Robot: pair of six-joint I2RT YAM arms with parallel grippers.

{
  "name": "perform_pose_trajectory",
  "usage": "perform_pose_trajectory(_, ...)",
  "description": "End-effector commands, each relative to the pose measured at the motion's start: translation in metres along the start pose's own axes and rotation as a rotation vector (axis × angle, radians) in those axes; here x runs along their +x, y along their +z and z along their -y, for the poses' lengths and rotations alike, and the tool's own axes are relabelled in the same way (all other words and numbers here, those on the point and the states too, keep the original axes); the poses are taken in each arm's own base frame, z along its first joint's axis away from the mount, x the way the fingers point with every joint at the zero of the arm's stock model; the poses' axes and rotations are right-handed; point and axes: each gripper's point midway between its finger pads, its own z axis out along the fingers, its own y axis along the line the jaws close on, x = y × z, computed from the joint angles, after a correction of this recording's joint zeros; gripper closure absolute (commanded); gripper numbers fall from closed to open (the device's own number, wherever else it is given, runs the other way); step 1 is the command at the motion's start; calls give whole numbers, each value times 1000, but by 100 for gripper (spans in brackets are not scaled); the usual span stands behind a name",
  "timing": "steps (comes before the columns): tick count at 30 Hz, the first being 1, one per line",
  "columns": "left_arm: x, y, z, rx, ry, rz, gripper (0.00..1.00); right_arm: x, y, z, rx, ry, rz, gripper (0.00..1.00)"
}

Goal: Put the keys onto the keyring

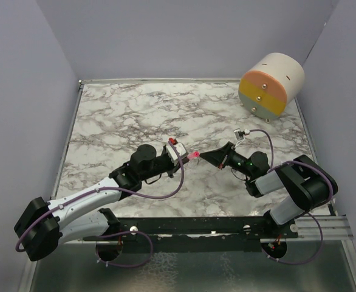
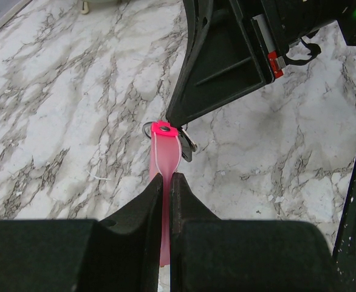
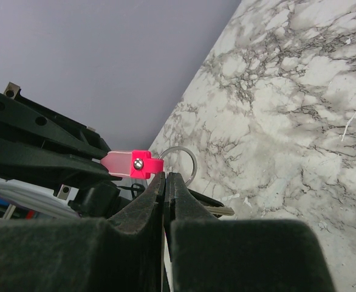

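Both arms meet nose to nose at mid-desk point(image 2: 56, 121), over the keyring point(image 2: 164, 152)

Left end effector point(image 2: 167, 179) is pinched almost shut on the tail of the pink strip, held clear of the desk; the strip's long axis runs straight out from its tips toward the right end effector point(image 3: 164, 177); that one is fully shut, tips touching the screw end, and what it holds, if anything, cannot be told; the ring point(image 3: 191, 152) stands just beyond those tips; the key point(image 3: 219, 211) shows just beside the ring, partly hidden, threaded or not unclear; the right arm is nearer the key; likely step: threading it on.
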Motion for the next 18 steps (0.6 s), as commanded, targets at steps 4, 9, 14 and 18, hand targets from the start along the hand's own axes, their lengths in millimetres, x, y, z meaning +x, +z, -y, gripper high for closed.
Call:
perform_pose_trajectory(4,-14,-1,2,8,9,51,100,-31,0,-47,-202,-160,123,99)
perform_pose_trajectory(9,-17,-1,1,-1,10,59,100,-30,-1,-46,-201,-155,121,99)
perform_pose_trajectory(14,-20,-3,-1,-11,8,68,100,-29,-1,-47,-204,-153,120,99)
perform_pose_trajectory(18,-22,-3,-2,-16,8,72,100,-29,-1,-46,-202,-152,120,99)
